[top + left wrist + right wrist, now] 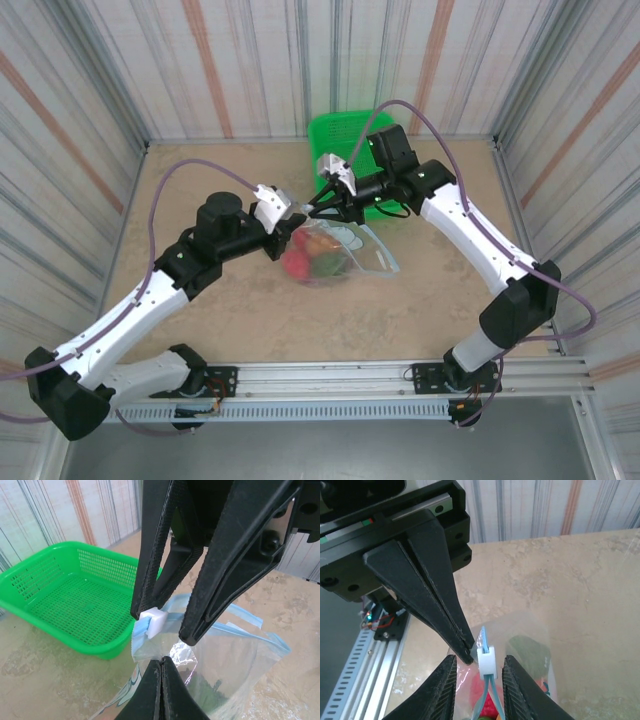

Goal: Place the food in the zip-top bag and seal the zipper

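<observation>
Pinching the mouth corner of the zip-top bag (345, 255) in the fully closed left end effector (161, 665); straddling the white slider (152, 621) on the zipper (484, 640) with the right end effector (479, 667), narrowly parted, one finger touching it. Holding red and green food (310, 255) inside the bag, on the desk (220, 300) beside a green basket (60, 550)
</observation>
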You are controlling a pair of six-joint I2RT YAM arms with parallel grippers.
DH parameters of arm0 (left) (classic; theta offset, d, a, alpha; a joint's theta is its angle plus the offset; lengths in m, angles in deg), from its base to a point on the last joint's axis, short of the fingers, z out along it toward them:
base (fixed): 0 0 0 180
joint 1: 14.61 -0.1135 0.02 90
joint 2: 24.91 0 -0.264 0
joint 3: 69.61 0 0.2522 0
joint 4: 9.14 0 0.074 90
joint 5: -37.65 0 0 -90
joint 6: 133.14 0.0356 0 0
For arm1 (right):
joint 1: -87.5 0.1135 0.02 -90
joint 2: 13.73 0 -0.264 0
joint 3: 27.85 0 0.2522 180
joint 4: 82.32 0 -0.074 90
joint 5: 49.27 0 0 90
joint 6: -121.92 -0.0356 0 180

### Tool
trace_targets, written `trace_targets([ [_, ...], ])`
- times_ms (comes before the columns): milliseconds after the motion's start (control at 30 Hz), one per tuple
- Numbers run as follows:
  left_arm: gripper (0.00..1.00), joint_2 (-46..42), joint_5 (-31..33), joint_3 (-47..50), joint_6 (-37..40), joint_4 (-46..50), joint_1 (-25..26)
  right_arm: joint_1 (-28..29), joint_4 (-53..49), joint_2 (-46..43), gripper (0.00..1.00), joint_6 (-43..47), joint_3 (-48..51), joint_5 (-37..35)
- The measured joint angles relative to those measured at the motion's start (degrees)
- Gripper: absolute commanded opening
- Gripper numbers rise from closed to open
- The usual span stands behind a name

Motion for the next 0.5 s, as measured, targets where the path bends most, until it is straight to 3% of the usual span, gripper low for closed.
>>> trace_targets([
  [167,0.0,0.0,0.0,0.0,0.0,0.0,0.0,0.2,-1.0,1.0,0.07,1.0,-1.2,0.0],
  [367,0.01,0.0,0.0,0.0,0.0,0.0,0.0,0.2,-1.4,1.4,0.0,1.3,-1.6,0.0],
  [400,0.07,0.0,0.0,0.0,0.0,0.0,0.0,0.2,-1.4,1.4,0.0,1.3,-1.6,0.0],
  [500,0.41,0.0,0.0,0.0,0.1,0.0,0.0,0.2,-1.2,1.3,0.0,1.2,-1.6,0.0],
])
